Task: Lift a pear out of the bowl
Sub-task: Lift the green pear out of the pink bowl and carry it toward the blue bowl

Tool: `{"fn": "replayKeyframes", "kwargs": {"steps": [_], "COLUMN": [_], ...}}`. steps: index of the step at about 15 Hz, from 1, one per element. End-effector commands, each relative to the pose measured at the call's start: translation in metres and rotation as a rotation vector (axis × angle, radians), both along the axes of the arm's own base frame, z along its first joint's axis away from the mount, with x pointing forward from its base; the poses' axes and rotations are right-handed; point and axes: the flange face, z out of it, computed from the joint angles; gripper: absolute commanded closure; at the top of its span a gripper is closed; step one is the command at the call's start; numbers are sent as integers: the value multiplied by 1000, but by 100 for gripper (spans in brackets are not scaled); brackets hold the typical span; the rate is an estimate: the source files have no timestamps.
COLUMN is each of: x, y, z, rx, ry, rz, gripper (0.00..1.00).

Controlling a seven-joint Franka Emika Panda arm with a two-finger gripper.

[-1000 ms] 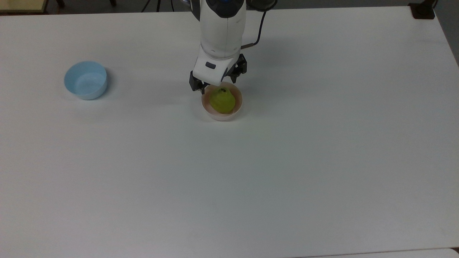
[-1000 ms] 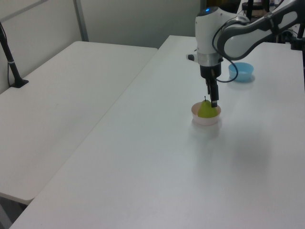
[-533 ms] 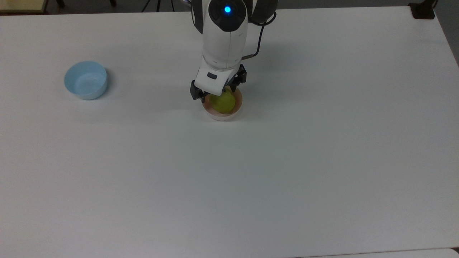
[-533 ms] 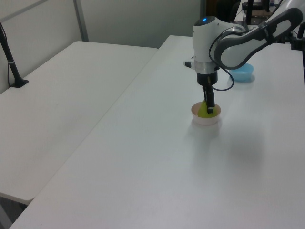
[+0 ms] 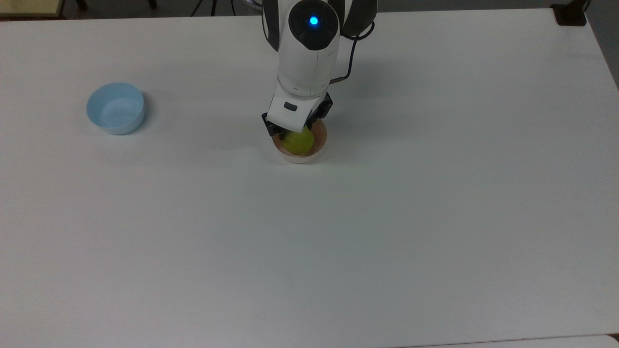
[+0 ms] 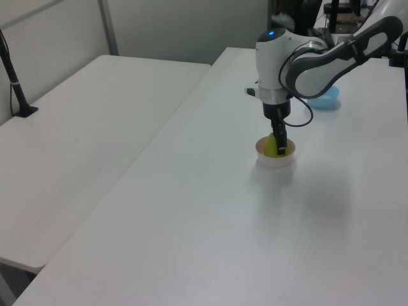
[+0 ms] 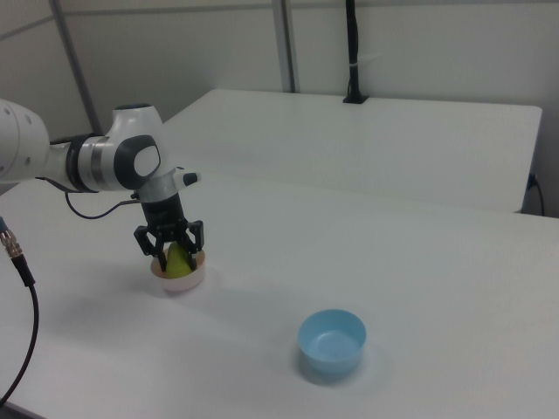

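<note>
In the top view, the gripper (image 5: pixel 296 131) is lowered into the pale pink bowl (image 5: pixel 319 146) near the middle of the white table (image 5: pixel 338 241); the yellow-green pear (image 5: pixel 300 141) is seen inside that bowl, its upper part covered by the white wrist of the arm (image 5: pixel 307 58); the black fingers are spread apart, one on either side of the pear, and contact with the fruit cannot be made out; a light blue bowl (image 5: pixel 115 108) is set well apart toward the top view's left.

In the left view, the gripper (image 6: pixel 278 145) is pointed straight down into the bowl (image 6: pixel 275 158); the pear (image 6: pixel 272 147) is partly hidden behind a dark finger; the light blue bowl (image 6: pixel 325 97) is seen beyond the arm; a second table (image 6: pixel 76 140) is placed beside the first.

In the right view, the gripper (image 7: pixel 174 250) is shown with both fingers parted and straddling the pear (image 7: pixel 178 261); the pear is seated in the bowl (image 7: pixel 179 278), which rests on the table; the light blue bowl (image 7: pixel 332 343) is found toward the right view's lower right; a dark cable (image 7: pixel 22 297) is hung at the right view's left edge.
</note>
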Motion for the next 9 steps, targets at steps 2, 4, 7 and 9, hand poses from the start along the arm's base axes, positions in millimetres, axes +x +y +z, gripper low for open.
{"fn": "replayKeyframes", "kwargs": {"steps": [2, 4, 7, 9], "x": [-3, -4, 2, 9], "y": [2, -1, -6, -12], "z": [23, 54, 101, 132], "rx": [-1, 9, 9, 40], "ry": [-49, -97, -118, -117], "rz": [-21, -28, -50, -89], "gripper": [100, 100, 100, 100]}}
